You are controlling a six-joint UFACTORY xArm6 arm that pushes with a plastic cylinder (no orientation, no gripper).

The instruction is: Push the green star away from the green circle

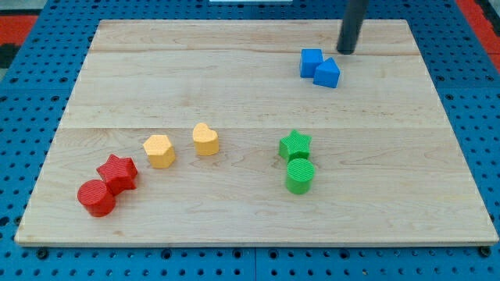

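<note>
Nearest the view's bottom, a red cylinder block (96,197) touches a red star block (117,172). Further up sit a yellow hexagon block (159,151) and a yellow heart block (206,139). To the right, the green circle block (300,176) touches the green star block (294,145) just above it. Far up, two blue blocks (319,68) touch. My tip (345,50), a straight dark rod with no jaws to open or close, stands just above them, well apart from the green pair. The pale wooden board (234,86) lies on blue pegboard (23,94).
</note>
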